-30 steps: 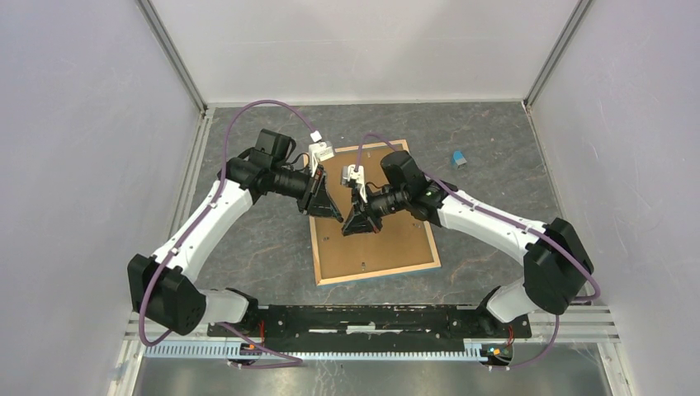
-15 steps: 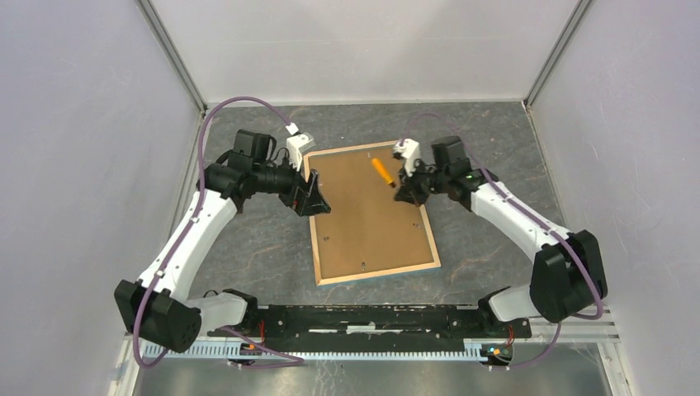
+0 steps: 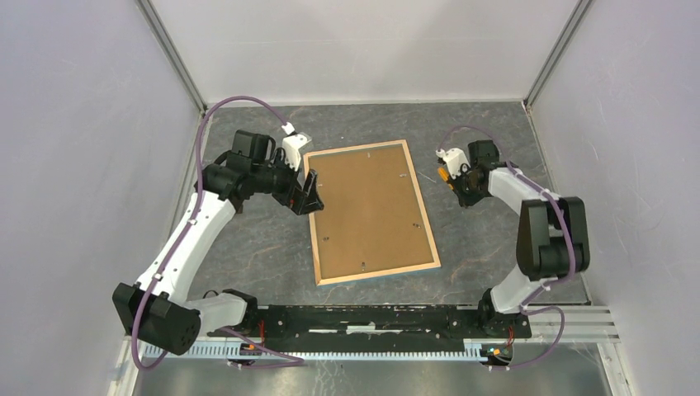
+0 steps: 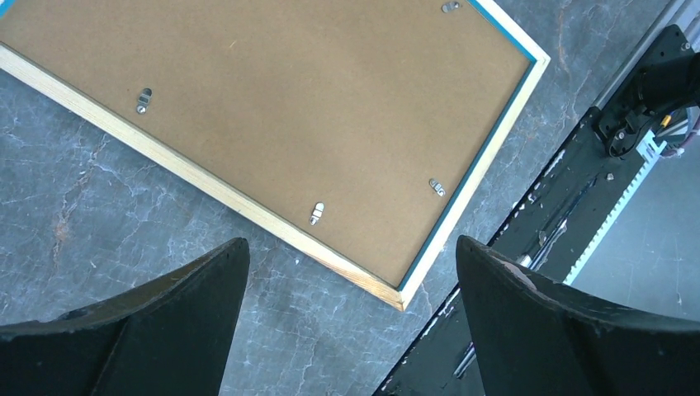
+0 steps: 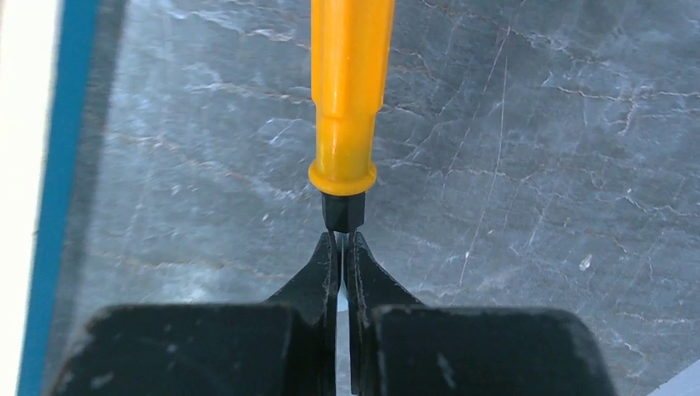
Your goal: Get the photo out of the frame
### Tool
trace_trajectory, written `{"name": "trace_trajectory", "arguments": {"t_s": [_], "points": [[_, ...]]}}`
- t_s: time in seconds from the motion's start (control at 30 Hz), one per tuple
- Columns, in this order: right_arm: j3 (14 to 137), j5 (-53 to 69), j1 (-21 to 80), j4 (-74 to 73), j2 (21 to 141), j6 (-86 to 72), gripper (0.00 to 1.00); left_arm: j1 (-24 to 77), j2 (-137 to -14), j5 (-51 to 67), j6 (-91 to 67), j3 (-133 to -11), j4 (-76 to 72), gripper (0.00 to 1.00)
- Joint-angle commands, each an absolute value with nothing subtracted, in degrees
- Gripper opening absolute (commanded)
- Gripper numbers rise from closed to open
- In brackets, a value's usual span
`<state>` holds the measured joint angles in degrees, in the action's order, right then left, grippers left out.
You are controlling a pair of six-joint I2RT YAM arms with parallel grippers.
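Frame (image 3: 371,210) lies face-down on the tabletop (image 3: 479,239), fibreboard back up; photo hidden underneath. Looks light and stiff. Can't tell if backing's small tabs (image 4: 317,214) are swung off it: check before lifting at an edge. Left jaws wide open at frame's left edge. Right jaws clamped on orange tool (image 5: 351,91), right of frame. Room all round frame.

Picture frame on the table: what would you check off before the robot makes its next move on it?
1. The frame lies flat on the table, back up: ok.
2. The left pincer is open and empty, near the frame's long edge: ok.
3. The right pincer is shut on the black tip of the orange tool, off to the side of the frame: ok.
4. The tabs are swung off the backing: cannot tell.
5. The photo is out: not ok; the backing sits in the frame and no photo is in sight.
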<state>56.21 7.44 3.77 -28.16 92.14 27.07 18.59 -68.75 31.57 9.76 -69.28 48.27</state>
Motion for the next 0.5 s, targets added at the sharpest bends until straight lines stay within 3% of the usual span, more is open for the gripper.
{"name": "trace_trajectory", "arguments": {"t_s": [0.0,0.33,0.47], "points": [[63.08,3.9,3.6,-28.28,97.35,29.79,0.0,18.43,-67.98,30.64,13.04,-71.98,49.46,1.0],[72.02,-0.9,2.45,-29.26,108.55,27.3,0.0,18.54,-70.01,27.97,18.53,-71.64,54.82,1.0],[72.77,-1.6,1.77,-29.13,110.04,26.68,0.1,18.79,-70.28,27.33,20.72,-71.19,55.79,1.0]]}}
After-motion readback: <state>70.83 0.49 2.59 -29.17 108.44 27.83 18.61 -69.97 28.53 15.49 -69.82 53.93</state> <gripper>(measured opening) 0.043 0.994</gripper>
